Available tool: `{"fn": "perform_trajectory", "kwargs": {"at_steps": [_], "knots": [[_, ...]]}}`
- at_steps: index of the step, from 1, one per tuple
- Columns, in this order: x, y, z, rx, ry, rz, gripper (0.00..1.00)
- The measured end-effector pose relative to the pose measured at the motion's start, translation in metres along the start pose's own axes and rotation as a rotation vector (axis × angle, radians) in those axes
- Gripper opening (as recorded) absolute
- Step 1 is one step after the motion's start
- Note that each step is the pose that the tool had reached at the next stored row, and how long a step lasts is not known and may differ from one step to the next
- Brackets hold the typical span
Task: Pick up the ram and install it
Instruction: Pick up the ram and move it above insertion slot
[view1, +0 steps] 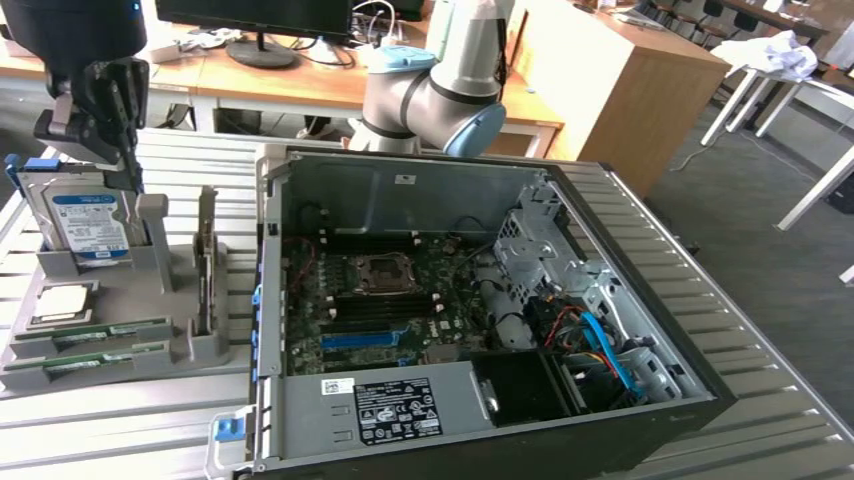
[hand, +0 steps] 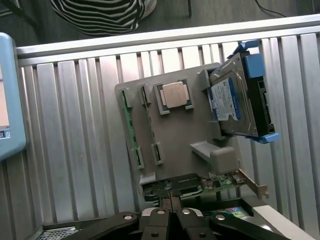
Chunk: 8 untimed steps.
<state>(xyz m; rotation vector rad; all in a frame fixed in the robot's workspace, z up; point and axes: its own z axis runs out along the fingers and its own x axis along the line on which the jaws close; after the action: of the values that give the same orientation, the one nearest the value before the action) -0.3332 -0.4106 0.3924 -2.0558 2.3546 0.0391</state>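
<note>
Currently: gripper (view1: 130, 178) hovering above holder (view1: 187, 345), near drive (view1: 87, 225), jaws closed, holding nothing; ram (view1: 94, 335) lying slotted. Risk: shut jaws descending, striking ram instead of straddling.

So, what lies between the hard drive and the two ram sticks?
The square silver processor chip lies there, between the hard drive and the ram sticks; the exterior view shows it.

Hard drive (view1: 83, 222), upright card (view1: 206, 260) stand near 2 uncovered rams (view1: 96, 336).
</note>
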Motion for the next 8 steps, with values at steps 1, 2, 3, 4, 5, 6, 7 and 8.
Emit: {"fn": "perform_trajectory", "kwargs": {"at_steps": [1, 2, 3, 4, 5, 6, 7, 8], "knots": [[0.0, 0.0, 0.0, -0.0002, 0.0001, -0.008, 0.1], [0.0, 0.0, 0.0, -0.0004, 0.0002, -0.016, 0.1], [0.0, 0.0, 0.0, -0.0007, 0.0002, -0.024, 0.1], [0.0, 0.0, 0.0, -0.0009, 0.0003, -0.032, 0.1], [0.0, 0.0, 0.0, -0.0011, 0.0004, -0.04, 0.1], [0.0, 0.0, 0.0, -0.0014, 0.0005, -0.048, 0.1], [0.0, 0.0, 0.0, -0.0015, 0.0006, -0.056, 0.1], [0.0, 0.0, 0.0, -0.0018, 0.0007, -0.064, 0.1]]}}
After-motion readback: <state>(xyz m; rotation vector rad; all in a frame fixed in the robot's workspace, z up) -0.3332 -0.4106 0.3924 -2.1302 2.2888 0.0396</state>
